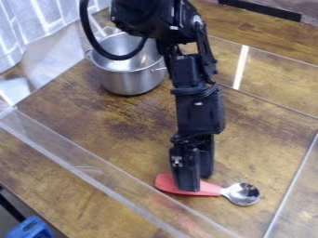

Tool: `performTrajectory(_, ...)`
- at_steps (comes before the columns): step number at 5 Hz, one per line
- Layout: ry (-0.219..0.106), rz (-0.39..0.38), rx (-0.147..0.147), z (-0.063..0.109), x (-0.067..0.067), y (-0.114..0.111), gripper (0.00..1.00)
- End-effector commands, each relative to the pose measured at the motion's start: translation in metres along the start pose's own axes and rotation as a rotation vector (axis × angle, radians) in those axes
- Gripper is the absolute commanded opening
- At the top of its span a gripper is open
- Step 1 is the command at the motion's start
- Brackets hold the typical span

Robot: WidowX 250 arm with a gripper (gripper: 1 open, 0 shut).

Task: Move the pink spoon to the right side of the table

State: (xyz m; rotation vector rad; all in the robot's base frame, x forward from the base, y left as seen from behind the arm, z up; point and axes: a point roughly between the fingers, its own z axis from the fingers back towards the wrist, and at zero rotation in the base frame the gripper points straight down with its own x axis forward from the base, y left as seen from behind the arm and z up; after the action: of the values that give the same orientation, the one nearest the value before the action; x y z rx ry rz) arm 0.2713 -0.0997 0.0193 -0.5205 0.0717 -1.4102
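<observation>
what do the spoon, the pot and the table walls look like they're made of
Pink spoon: flat matte salmon handle, likely plastic; the shiny reflective bowl looks metal. Pot: brushed silver sheen, probably steel or aluminium. Walls: see-through with bright edges, apparently clear acrylic.

pink spoon [209, 191] handle partly hidden behind gripper [187, 180], jaws' state unclear

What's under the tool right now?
The spoon: its pink handle lies beneath the tool, bowl sticking out right. The handle's middle is hidden.
</observation>
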Motion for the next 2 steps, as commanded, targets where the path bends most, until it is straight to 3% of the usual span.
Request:
performTrajectory(1,0.054,-0.053,-0.090,-0.0262,-0.0053,-0.0105,0.00)
performTrajectory(2,0.051,-0.048,-0.091,-0.0223,-0.0118,-0.0123,0.00)
